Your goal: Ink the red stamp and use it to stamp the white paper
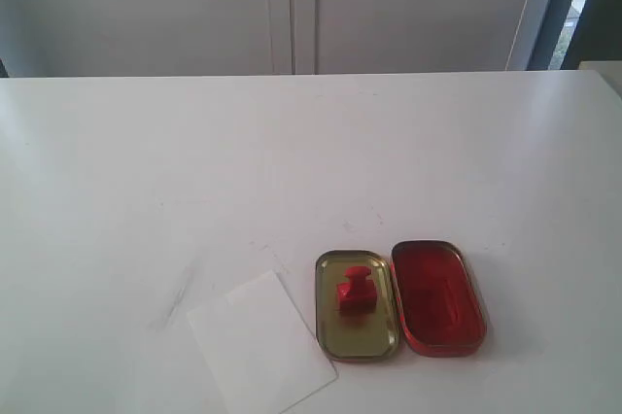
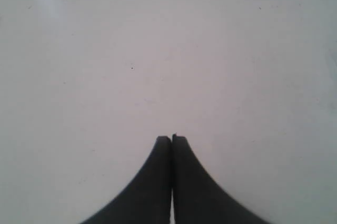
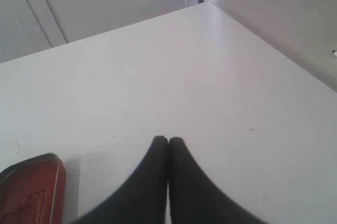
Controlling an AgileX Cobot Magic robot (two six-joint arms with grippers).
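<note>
The red stamp (image 1: 356, 291) stands upright inside the gold-coloured oval tin lid (image 1: 333, 331) near the table's front. Touching the lid's right side lies the oval red ink pad tin (image 1: 437, 296), open; one end of the ink pad tin (image 3: 31, 191) also shows in the right wrist view. The white paper (image 1: 258, 343) lies left of the lid, slightly turned. Neither arm appears in the exterior view. My left gripper (image 2: 171, 139) is shut, empty, over bare table. My right gripper (image 3: 168, 141) is shut, empty, beside the ink pad tin.
The white table (image 1: 194, 171) stretches wide behind the objects; its far edge meets white cabinet doors (image 1: 292, 6). A second table surface (image 3: 284, 19) adjoins at the far right in the right wrist view.
</note>
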